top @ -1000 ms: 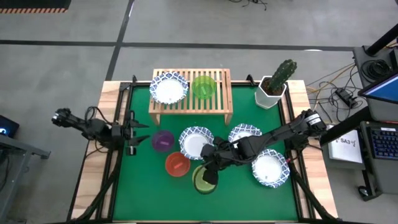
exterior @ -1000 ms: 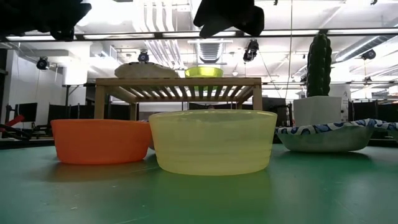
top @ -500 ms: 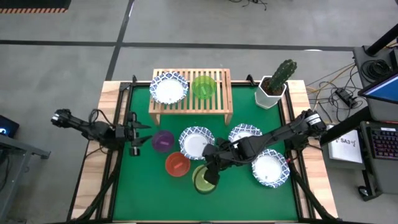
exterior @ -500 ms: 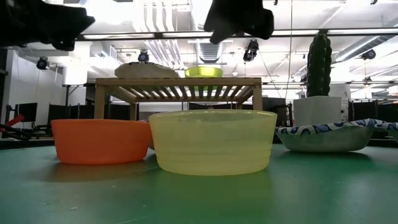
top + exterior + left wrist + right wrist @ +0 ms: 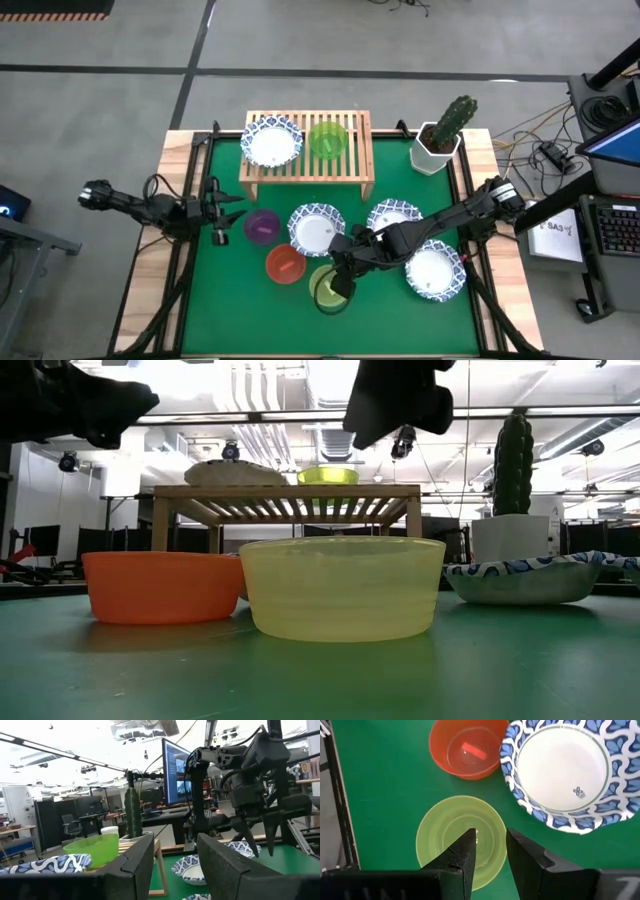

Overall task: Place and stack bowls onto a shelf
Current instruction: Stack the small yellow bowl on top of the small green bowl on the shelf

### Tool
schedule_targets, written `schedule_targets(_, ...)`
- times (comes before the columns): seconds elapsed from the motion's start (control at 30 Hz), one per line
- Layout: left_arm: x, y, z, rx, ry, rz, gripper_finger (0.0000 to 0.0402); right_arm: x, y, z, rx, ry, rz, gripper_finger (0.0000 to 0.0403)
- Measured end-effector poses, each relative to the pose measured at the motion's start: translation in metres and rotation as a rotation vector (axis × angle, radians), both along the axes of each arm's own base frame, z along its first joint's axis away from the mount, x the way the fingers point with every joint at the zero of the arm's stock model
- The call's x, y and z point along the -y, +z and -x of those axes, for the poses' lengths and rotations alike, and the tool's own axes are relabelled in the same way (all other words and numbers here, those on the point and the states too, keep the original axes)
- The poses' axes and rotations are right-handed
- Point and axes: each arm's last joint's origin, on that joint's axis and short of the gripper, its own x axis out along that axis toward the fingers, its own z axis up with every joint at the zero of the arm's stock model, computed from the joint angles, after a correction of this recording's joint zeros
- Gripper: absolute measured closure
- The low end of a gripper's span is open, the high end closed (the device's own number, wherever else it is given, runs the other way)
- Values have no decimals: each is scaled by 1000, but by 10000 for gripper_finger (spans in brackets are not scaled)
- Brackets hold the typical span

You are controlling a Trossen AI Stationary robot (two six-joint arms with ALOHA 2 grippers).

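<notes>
Hovering directly over the yellow bowl [image 5: 327, 288], the right gripper [image 5: 341, 283] points down at it with its two fingers set a narrow gap apart and nothing between them; in the right wrist view the yellow bowl [image 5: 461, 841] lies just beyond the fingertips, not touched. The red bowl [image 5: 285, 264] sits just beside the yellow one, toward the left arm, and the low view shows the two nearly touching. A white bowl with a blue patterned rim [image 5: 316, 228] lies next to them, nearer the shelf [image 5: 360, 168]. Two more blue-rimmed bowls rest on the green mat [image 5: 220, 310] under the right arm, one [image 5: 392, 215] partly covered by it, the other [image 5: 433, 271] near the table's right edge. The purple bowl [image 5: 262, 226] sits just ahead of the left gripper [image 5: 224, 213], which waits above the mat's left edge, fingers parted a little and empty.

On the shelf stand a blue-rimmed bowl [image 5: 271, 142] and the green bowl [image 5: 327, 139], side by side. The red bowl holds a small reddish rectangle [image 5: 470, 750] that I cannot identify; the yellow bowl is empty. A cactus in a white pot [image 5: 443, 136] stands at the mat's far right corner. In the low view both grippers are cut off at the upper edge.
</notes>
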Motion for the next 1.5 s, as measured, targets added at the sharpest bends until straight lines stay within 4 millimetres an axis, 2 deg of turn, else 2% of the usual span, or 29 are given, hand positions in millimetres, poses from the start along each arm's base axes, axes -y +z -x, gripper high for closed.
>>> schedule_targets(0.23,-5,-1,1,-8,150,63,301,1,-15,5,-42,-21,0,266)
schedule_targets(0.43,-5,-1,1,-7,147,63,324,-1,-27,5,-15,-6,-2,240)
schedule_targets(0.87,-5,-1,1,-10,149,52,326,0,-63,8,-28,-14,-1,239)
schedule_targets(1.1,-5,-1,0,-18,150,47,326,-4,-102,-4,-127,-8,40,240)
schedule_targets(1.27,-5,-1,0,-19,150,47,326,-5,-106,-8,-134,-8,43,273)
schedule_targets(1.5,-5,-1,0,-18,151,47,326,-4,-104,-7,-143,1,7,384)
